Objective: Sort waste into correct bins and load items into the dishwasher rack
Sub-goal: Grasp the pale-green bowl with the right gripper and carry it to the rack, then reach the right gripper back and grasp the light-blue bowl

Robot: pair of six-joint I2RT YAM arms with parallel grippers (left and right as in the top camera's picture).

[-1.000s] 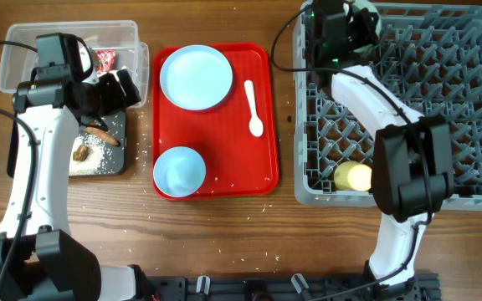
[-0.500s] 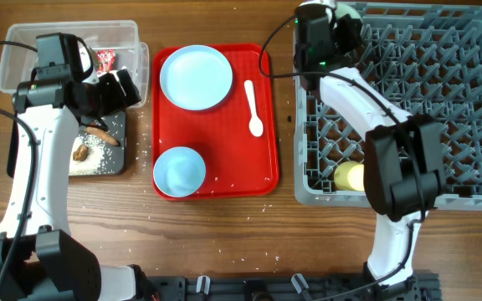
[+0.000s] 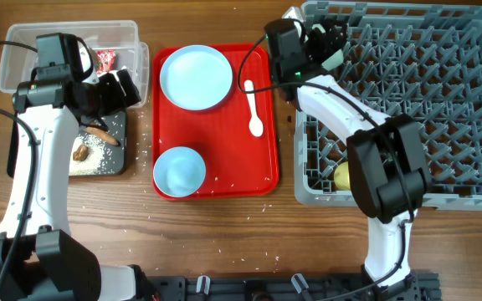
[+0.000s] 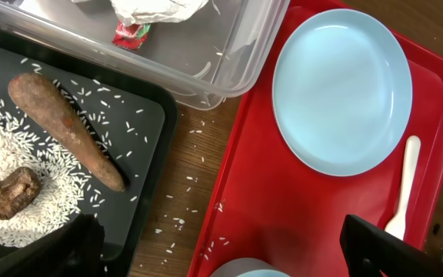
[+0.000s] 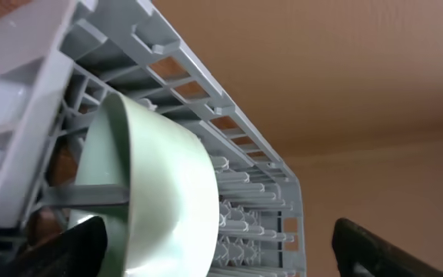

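Left gripper (image 4: 225,252) hangs over the seam between the bins and the red serving tray (image 4: 244,177), fingers (image 4: 68,245) spread wide, nothing in them. Below it is the shallow black tray (image 4: 148,115), matte and rectangular. It carries scattered rice grains (image 4: 6,154), a tapered brown stick scrap (image 4: 66,131) and a knobbly brown lump (image 4: 10,192). At twelve o'clock of that, the clear plastic tub (image 4: 229,61), round-cornered, holds crumpled tissue (image 4: 156,8) and the red-and-white wrapper (image 4: 131,32).

On the glossy red tray, the smooth round pale-blue plate (image 3: 196,77) sits at twelve and the light-blue bowl (image 3: 179,171) at six. The white spoon (image 3: 253,107) lies along the three o'clock rim, with bare red between them.

Right gripper (image 3: 318,42) sits at the eleven o'clock corner of the grey peg-grid dishwasher rack (image 3: 442,100), fingers parted wide. The mint-green bowl (image 5: 160,192) stands on edge just inside the rack wall, close to one finger, and does not look clamped. The yellow cup (image 3: 343,177) rests at the rack's seven o'clock corner.
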